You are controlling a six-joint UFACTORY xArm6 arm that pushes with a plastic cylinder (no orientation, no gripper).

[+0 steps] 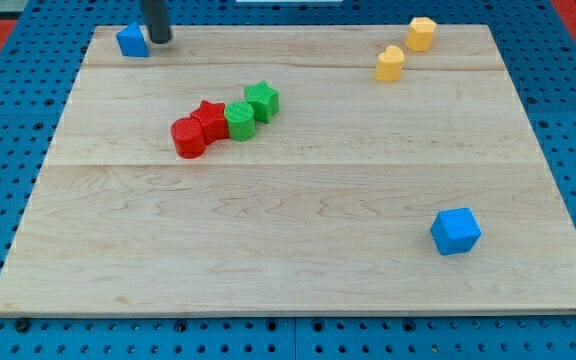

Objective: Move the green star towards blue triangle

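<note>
The green star (262, 100) sits left of the board's middle, at the right end of a diagonal row of several touching blocks. The blue triangle (131, 41) lies at the board's top left corner. My tip (159, 40) stands just right of the blue triangle, close to it or touching, and far up-left of the green star.
In the row, down-left from the star, are a green round block (239, 121), a red star (209, 119) and a red cylinder (188, 137). Two yellow blocks (390, 63) (421, 33) lie at the top right. A blue cube (455, 231) lies at the lower right.
</note>
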